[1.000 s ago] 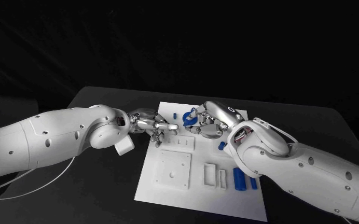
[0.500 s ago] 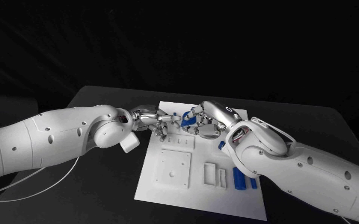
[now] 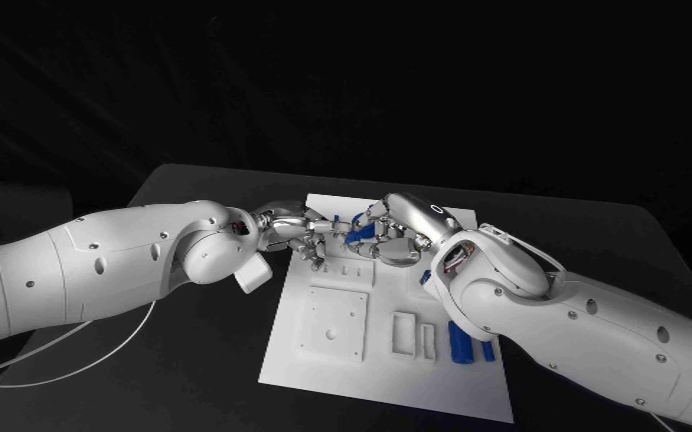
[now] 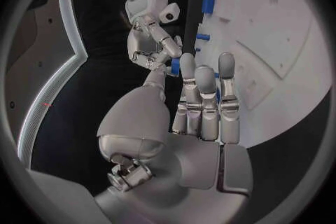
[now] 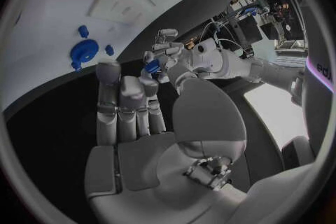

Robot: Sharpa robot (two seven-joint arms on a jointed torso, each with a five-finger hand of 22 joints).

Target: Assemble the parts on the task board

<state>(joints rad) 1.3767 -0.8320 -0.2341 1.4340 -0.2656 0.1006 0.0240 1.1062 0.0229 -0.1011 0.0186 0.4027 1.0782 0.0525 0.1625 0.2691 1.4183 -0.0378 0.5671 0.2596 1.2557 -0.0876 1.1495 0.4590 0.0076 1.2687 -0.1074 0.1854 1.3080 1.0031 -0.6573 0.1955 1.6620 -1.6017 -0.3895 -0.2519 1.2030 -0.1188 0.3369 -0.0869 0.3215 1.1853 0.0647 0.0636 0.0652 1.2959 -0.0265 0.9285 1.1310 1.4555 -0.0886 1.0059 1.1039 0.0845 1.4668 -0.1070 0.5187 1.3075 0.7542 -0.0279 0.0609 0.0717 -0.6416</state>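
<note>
Apparently my right hand (image 3: 387, 230) pinched one small blue part (image 3: 353, 233) above the task board (image 3: 378, 382), my left hand yet to close on it, a hand-over, so next I needed one clean release

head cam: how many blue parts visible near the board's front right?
2: a long blue bar and a shorter blue piece beside it, both by the right arm on the task board. More may be hidden under the arm.

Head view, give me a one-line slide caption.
Both hands, left hand and right hand, meet over the white task board, the right pinching a small blue part, the left yet to close on it.
</note>
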